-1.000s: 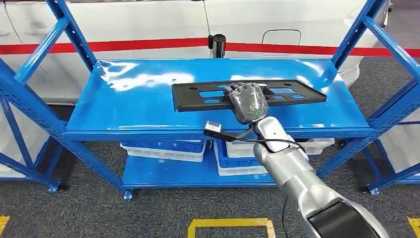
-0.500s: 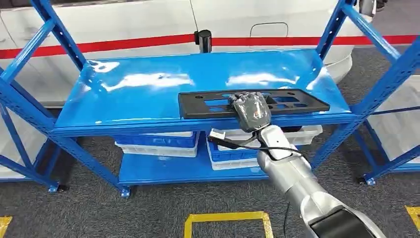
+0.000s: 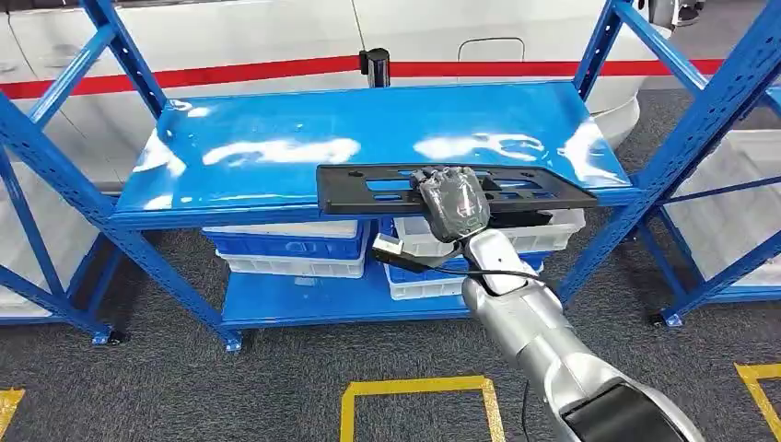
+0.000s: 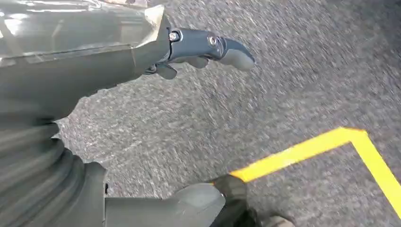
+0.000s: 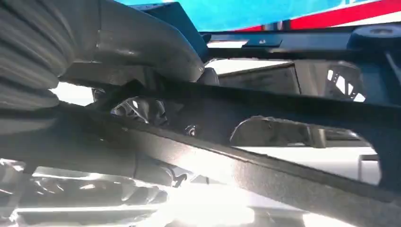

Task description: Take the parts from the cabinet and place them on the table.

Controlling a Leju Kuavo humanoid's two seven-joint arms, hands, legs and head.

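Observation:
A long flat black plastic part (image 3: 368, 187) with several slots is held over the front edge of the blue cabinet shelf (image 3: 276, 138), its near edge overhanging. My right hand (image 3: 451, 203) grips the part near its middle, fingers over the top. In the right wrist view the black part (image 5: 283, 142) runs close across the picture with my thumb (image 5: 142, 42) against it. My left hand (image 4: 156, 52) hangs over grey carpet, fingers apart, holding nothing.
Blue uprights (image 3: 700, 101) frame the shelf on both sides. White and blue bins (image 3: 295, 249) sit on the lower shelf. A white car body stands behind a red barrier belt. Yellow tape (image 3: 414, 391) marks the carpet in front.
The black part has come forward from the middle of the shelf to its front edge, held by my right hand. The camera has also shifted, so the shelf looks higher and farther off.

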